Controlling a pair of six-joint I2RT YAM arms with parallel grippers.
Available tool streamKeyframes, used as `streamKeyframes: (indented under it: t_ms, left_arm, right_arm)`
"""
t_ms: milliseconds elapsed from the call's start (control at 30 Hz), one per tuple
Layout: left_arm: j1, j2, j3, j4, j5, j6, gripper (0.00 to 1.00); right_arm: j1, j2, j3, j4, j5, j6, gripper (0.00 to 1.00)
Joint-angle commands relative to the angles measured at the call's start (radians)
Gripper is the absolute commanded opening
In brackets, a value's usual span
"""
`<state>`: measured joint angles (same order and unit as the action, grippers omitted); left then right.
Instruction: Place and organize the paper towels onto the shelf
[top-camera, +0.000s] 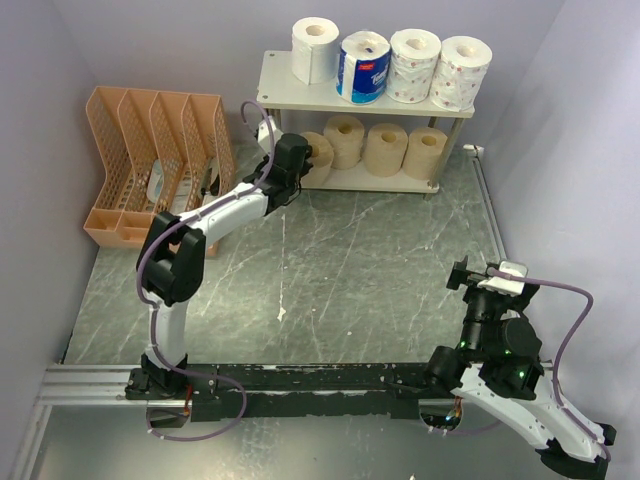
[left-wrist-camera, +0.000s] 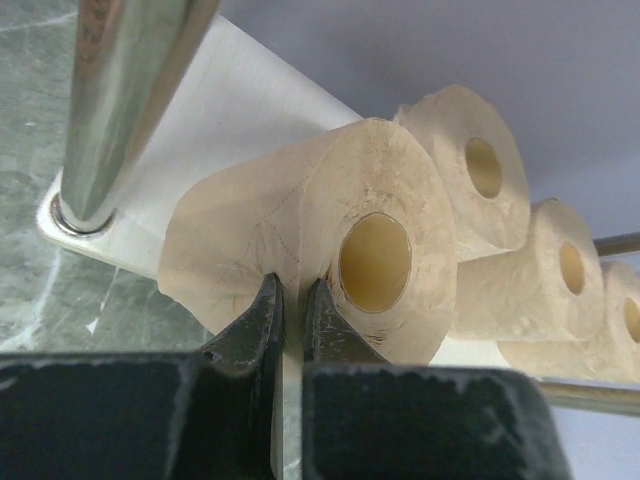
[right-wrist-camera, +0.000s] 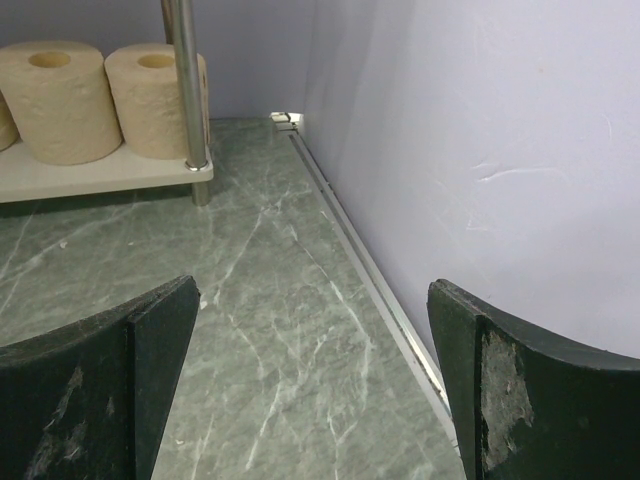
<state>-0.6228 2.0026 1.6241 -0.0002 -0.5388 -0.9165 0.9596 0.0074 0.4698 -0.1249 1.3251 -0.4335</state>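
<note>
Left end effector (left-wrist-camera: 292, 292), shut, presses the tan roll (left-wrist-camera: 330, 200) at the shelf's (top-camera: 276, 92) left end; a harder push may shove it off; right end effector (right-wrist-camera: 312, 290) gapes empty before the shelf; one shelf, eight paper towels (top-camera: 414, 62): four tan rolls (top-camera: 385, 148) below, four white or wrapped on top.

Lit bright and even from overhead. Threw a soft shadow under the shelf (right-wrist-camera: 100, 178). Caught glare on its metal leg (left-wrist-camera: 120, 90). Blurred the left gripper (left-wrist-camera: 293, 295) up close.
</note>
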Motion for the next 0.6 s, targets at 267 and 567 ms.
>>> streamKeyframes:
  t_ms: [267, 567]
  left_arm:
    - [0.004, -0.003, -0.013, 0.196, -0.133, 0.145, 0.32]
    - [0.004, -0.015, -0.009, 0.19, -0.114, 0.204, 1.0]
  right_arm:
    - [0.004, -0.009, -0.015, 0.023, -0.014, -0.003, 1.0]
    - [0.004, -0.009, -0.011, 0.014, -0.024, 0.006, 1.0]
